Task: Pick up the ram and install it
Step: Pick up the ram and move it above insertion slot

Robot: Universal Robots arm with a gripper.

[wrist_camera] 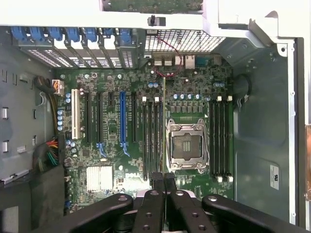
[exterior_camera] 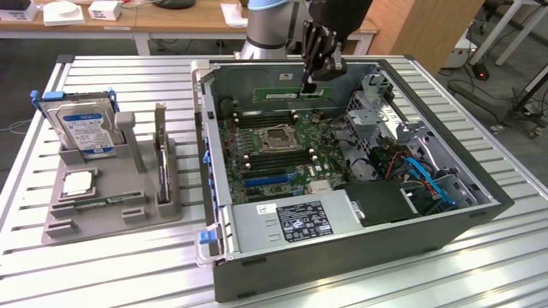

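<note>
Nearest in the exterior view, the ribbed metal table (exterior_camera: 102,276) carries a computer case (exterior_camera: 342,269) laid on its side with the panel off, so the board faces up and an arm can reach it from above. Just inside the near wall sits the boxy grey power supply (exterior_camera: 291,221) with a printed label. To the exterior view's left a moulded grey stand (exterior_camera: 111,221) keeps parts in fitted pockets, probably so that each one waits at a known spot. A small square silver processor chip (exterior_camera: 77,185) lies flat in it, and behind that a silver hard drive (exterior_camera: 84,128) with a blue-white label stands upright.

Further in, the green motherboard (exterior_camera: 244,144) is studded with small components. Its metal-framed processor socket (exterior_camera: 278,138) lies between two banks of long black memory slots (exterior_camera: 256,119).

Farthest back, the gripper (exterior_camera: 314,80) is clamped on the ram (exterior_camera: 287,94), a long thin green stick with a white label strip. It is held on edge with its length level, above the far side of the board, and as far as I can tell it touches nothing there. In the wrist view the black fingers (wrist_camera: 156,184) pinch the stick from above, so it shows as a thin line running parallel to the slots beside the socket. This hold seems meant to keep the contact edge facing the board. The stick is lifted and not seated in any slot
</note>
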